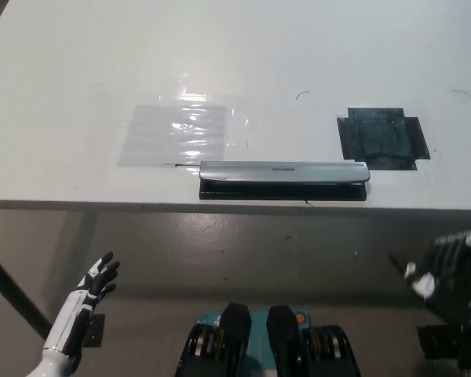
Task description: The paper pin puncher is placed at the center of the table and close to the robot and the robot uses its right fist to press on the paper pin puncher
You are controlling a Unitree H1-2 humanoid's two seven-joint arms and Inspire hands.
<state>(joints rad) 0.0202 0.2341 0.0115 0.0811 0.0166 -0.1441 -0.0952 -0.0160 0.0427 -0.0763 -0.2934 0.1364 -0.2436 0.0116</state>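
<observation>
The paper pin puncher (284, 179) lies flat near the front edge of the table (78, 71), about midway along that edge, its long body running parallel to it. It has a silver top bar with a small dark label at its middle and a black base showing beneath along the near side. Just behind its left end, a clear plastic sheet (177, 133) lies flat on the table and catches bright glare from overhead light; its near edge comes close to the puncher's left end. Behind the puncher's right end, a patch of dark tape (383, 138) is stuck to the surface, roughly square with notched corners, its near edge close to the bar. The table top is white and matte, with a few faint scuffs and thin dark marks towards the back right. Its front edge casts a shadow on the grey floor (243, 243) below, and a dark table leg (12, 292) slants down at the lower left. The left robot hand (94, 284), white, hangs below table level at the lower left with its fingers spread and holding nothing. The right robot hand (447, 271), black, sits at the right edge, above table level and well apart from the puncher; whether it is closed I cannot tell.
</observation>
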